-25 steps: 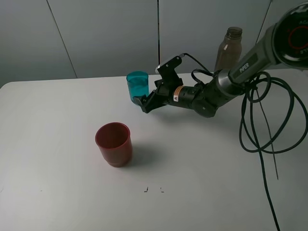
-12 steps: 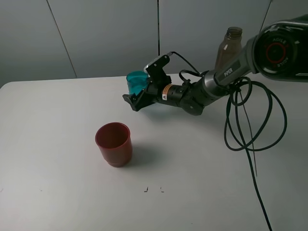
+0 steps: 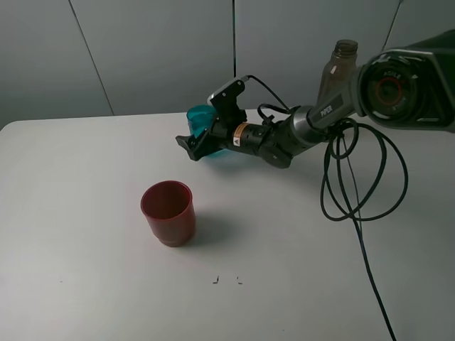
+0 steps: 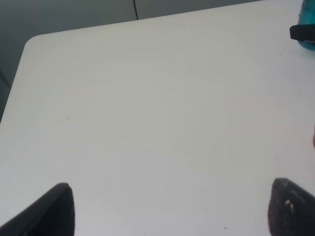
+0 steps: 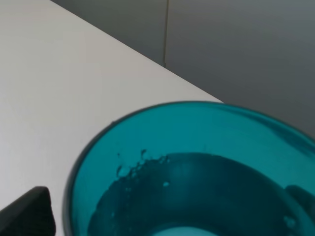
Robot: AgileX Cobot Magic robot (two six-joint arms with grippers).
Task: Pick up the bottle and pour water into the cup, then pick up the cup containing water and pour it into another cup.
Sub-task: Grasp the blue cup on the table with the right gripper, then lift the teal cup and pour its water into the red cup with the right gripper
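Observation:
The teal cup (image 3: 201, 116) stands on the white table (image 3: 85, 177) at the back middle, with water in it, as the right wrist view (image 5: 197, 172) shows. My right gripper (image 3: 199, 138) reaches across from the right and is open with one finger on each side of the cup; one finger (image 5: 27, 214) stands a little apart from the cup's wall. The red cup (image 3: 168, 212) stands upright nearer the front, apart from the gripper. The grey-brown bottle (image 3: 337, 71) stands upright at the back right behind the arm. My left gripper (image 4: 170, 206) is open and empty over bare table.
Black cables (image 3: 355, 192) loop down from the right arm over the right side of the table. The table's back edge and a grey wall lie just behind the teal cup. Two small dark marks (image 3: 226, 279) sit near the front.
My right gripper has moved left and forward, from beside the teal cup to around it. The cups and the bottle have stayed in place.

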